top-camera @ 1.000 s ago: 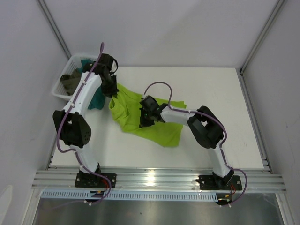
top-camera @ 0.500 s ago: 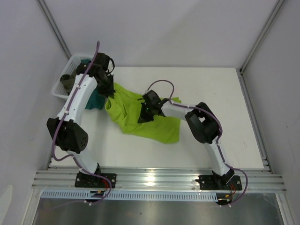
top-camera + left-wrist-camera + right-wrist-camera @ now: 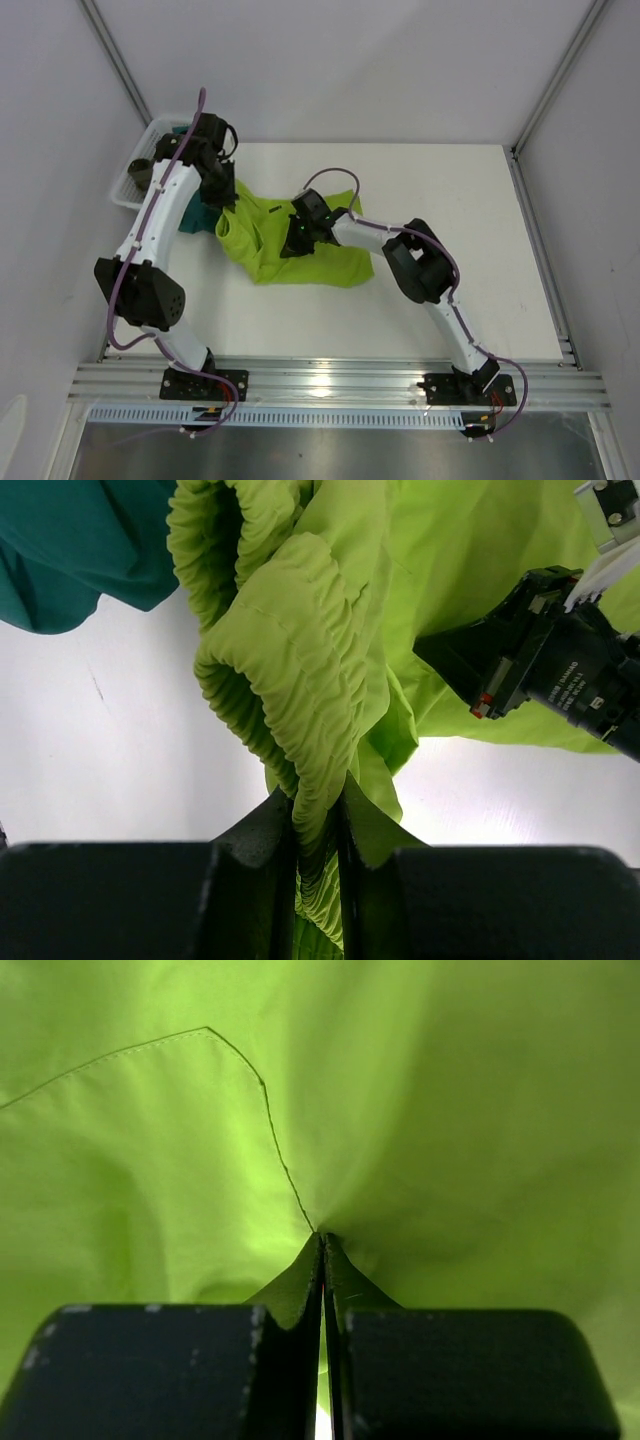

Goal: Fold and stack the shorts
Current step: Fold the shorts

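Shorts [image 3: 320, 265] of bright lime green lie rumpled on the white bench [image 3: 460, 210], left of its middle, between the two arms. Their left end reaches almost to a teal garment [image 3: 198, 218] at the bench's left edge.

The left arm [image 3: 160, 215] bends over that edge, and the left jaws are clamped on the gathered elastic waistband [image 3: 300, 670], a thick ruffled fold of which stands up between them in the left wrist view. The right arm [image 3: 430, 270] stretches leftward across the bench. The right jaws are pressed tight together on a small pinch of the shorts beside a curved line of stitching [image 3: 255, 1085], and the cloth fills the whole right wrist view. In the left wrist view the right arm's black wrist [image 3: 560, 670] rests against the green fabric, with bare white bench below it and the teal cloth in the upper left corner.

A white plastic basket [image 3: 122, 192] sits off the bench's far left corner, holding an olive-brown garment [image 3: 143, 172].

The bench top is matt white and shows faint reflections. Along its near edge runs a ribbed aluminium rail [image 3: 330, 385], to which both arm bases are bolted. Pale grey-white panels close in the back and both sides, and slanting aluminium posts [image 3: 112, 55] mark the corners. Purple cables [image 3: 330, 178] loop along both arms.
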Motion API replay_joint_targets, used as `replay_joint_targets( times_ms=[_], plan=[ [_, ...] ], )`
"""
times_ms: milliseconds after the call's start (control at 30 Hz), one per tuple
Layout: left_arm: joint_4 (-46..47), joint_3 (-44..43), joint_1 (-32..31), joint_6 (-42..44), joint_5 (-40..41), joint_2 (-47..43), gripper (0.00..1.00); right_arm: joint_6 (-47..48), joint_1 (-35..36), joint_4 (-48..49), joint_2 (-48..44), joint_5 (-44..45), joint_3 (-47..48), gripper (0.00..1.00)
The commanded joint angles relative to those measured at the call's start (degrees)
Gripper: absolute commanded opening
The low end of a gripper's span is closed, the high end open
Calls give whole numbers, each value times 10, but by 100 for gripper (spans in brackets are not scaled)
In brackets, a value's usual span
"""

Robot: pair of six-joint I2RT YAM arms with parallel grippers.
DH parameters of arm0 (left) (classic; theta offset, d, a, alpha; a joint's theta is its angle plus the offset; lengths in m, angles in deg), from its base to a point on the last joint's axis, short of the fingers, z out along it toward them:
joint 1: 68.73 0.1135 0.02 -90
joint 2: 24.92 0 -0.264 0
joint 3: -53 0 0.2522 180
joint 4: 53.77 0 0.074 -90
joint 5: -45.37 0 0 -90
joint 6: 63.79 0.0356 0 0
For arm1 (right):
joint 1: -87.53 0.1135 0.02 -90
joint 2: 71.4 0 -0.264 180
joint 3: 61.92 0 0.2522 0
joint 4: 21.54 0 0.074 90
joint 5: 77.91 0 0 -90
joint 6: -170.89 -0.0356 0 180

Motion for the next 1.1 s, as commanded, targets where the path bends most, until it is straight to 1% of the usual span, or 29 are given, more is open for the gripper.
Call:
replay_joint_targets(
  times_ms=[0, 100, 200, 300, 467, 500, 567, 600, 667, 700, 767, 933, 1067],
  plan=[
    [-10, -6, 7, 16, 10, -16, 0, -5, 31, -39, 46, 40, 26, 0],
    [-9, -10, 8, 18, 8, -17, 0, -13, 45, -41, 71, 29, 60, 0],
    [-6, -10, 11, 23, 9, -17, 0, -6, 63, -72, 99, 33, 115, 0],
    [-6, -10, 17, 24, 8, -11, 0, -10, 72, -79, 110, 33, 144, 0],
    [-4, -29, 20, 30, 3, 4, 0, -5, 67, -62, 87, 38, 129, 1],
    [-4, -34, 20, 31, 5, 7, 0, -2, 64, -53, 80, 41, 123, 6],
    [-5, -39, 20, 33, 7, 14, 0, 2, 53, -51, 63, 43, 128, 7],
    [-4, -39, 20, 34, 8, 14, 0, 8, 48, -73, 63, 43, 155, 9],
    [-3, -39, 20, 37, 9, 15, 0, 14, 36, -84, 63, 40, 174, 11],
    [-3, -39, 20, 38, 10, 15, 0, 17, 32, -83, 61, 39, 178, 15],
    [-2, -38, 20, 43, 17, 15, 0, 18, 24, -80, 50, 33, 186, 19],
    [-5, -36, 22, 48, 34, 14, 0, 15, 13, -83, 28, 34, 200, 19],
    [-4, -36, 26, 49, 31, 15, 0, 26, -5, -110, 7, 41, 200, 20]
  ],
)
